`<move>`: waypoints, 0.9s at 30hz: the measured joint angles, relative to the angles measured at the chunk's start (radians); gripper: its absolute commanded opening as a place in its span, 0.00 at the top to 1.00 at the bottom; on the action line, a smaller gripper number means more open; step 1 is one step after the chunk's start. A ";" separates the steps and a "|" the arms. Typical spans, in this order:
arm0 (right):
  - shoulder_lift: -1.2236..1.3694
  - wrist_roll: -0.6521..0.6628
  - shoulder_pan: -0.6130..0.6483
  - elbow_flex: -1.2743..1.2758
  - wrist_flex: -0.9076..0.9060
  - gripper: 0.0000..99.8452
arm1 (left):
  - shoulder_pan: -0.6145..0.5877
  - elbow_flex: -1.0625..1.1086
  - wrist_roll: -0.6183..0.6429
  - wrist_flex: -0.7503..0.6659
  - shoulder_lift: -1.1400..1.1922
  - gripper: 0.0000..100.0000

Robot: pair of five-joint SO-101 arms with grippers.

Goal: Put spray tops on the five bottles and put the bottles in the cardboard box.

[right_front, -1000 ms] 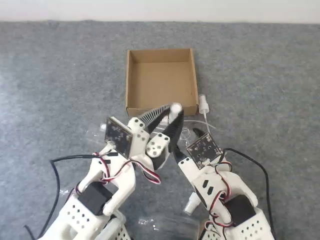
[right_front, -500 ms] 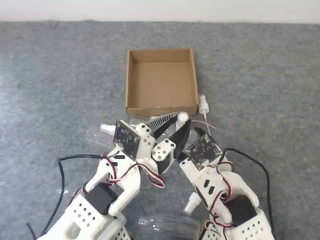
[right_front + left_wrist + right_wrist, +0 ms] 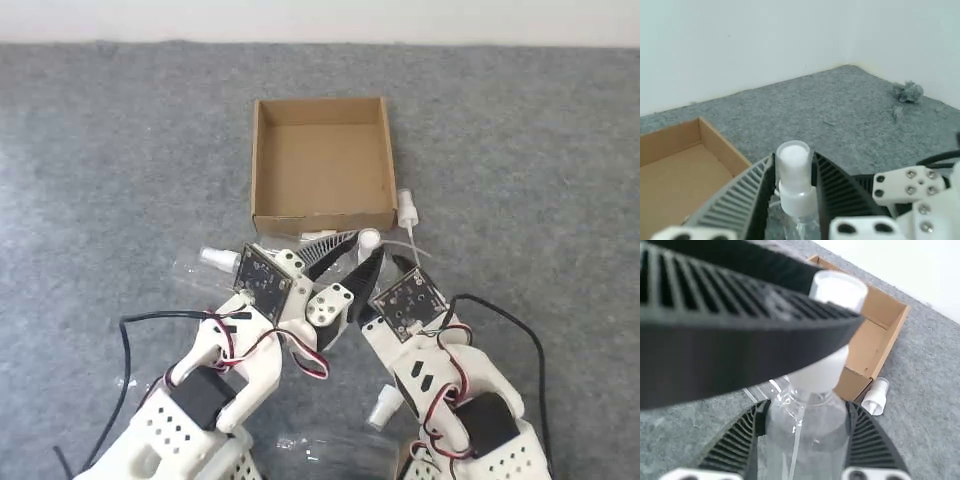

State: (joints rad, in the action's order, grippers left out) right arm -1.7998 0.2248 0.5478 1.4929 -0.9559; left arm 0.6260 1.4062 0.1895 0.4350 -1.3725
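Note:
A clear bottle [image 3: 805, 432] stands upright between the fingers of my right gripper [image 3: 802, 426], which is shut on its body. My left gripper [image 3: 793, 165] is partly open around a white spray top [image 3: 793, 172] that sits on this bottle's neck, with its tube hanging inside. In the high view both grippers meet just in front of the cardboard box [image 3: 262, 160], the left gripper [image 3: 360, 241] over the right gripper [image 3: 367, 270]. The box is open with nothing in it.
A loose spray top [image 3: 407, 210] with its tube lies by the box's right front corner. A capped bottle [image 3: 207, 262] lies left of the left arm. Another bottle [image 3: 384, 405] and clear plastic [image 3: 330, 450] lie near the arm bases.
My left gripper has moved right and down with the spray top, bringing it onto the bottle in the right gripper. The right arm has barely shifted.

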 measured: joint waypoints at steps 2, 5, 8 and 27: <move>0.000 0.000 0.002 0.000 0.000 0.97 | 0.000 -0.011 0.000 0.043 0.000 0.89; 0.000 0.000 0.002 0.000 0.000 0.97 | 0.002 -0.041 0.000 0.107 0.000 0.88; 0.000 0.000 0.002 0.000 0.000 0.97 | 0.002 -0.060 0.000 0.144 0.000 0.84; 0.000 0.002 -0.084 0.000 0.000 0.97 | -0.015 -0.181 -0.002 0.333 0.000 0.83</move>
State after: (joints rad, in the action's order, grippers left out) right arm -1.7998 0.2263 0.4634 1.4929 -0.9559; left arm 0.6107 1.2252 0.1880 0.7679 -1.3725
